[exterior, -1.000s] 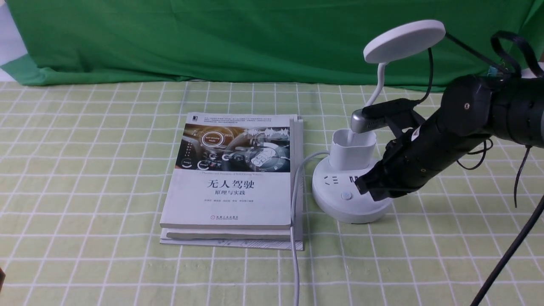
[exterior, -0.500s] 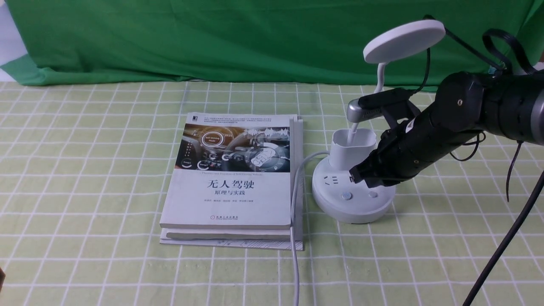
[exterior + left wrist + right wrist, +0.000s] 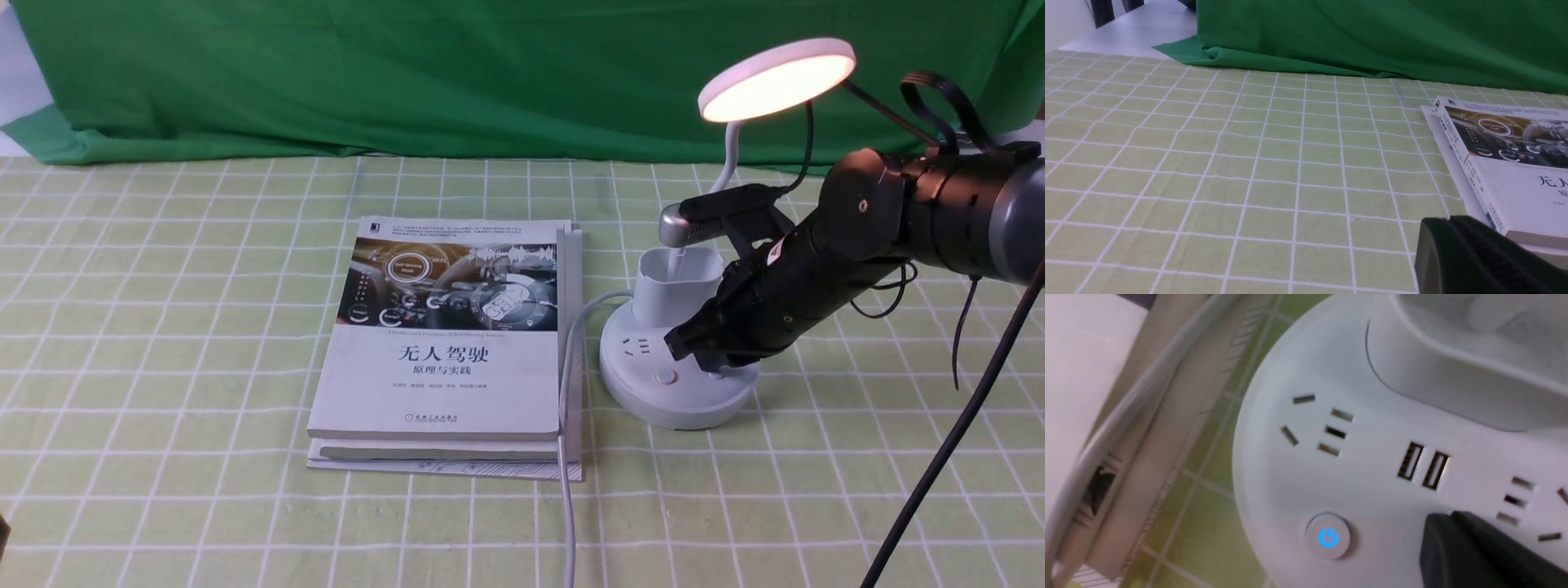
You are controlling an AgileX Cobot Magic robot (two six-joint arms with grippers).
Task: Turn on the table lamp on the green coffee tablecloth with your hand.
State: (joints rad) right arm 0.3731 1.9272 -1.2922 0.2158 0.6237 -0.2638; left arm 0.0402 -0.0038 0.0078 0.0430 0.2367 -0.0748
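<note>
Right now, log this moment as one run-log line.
table lamp: lit | right tool: shut, tip on base | power button: glowing blue | task: done

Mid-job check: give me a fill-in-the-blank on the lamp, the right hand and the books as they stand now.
1. The table lamp is switched ____.
2. The power button on it glows ____.
3. The right hand rests its tip on the lamp, with its jaws ____.
4. The stacked books lie on the green coffee tablecloth, to the lamp's ____.

Missing words: on; blue; shut; left.
</note>
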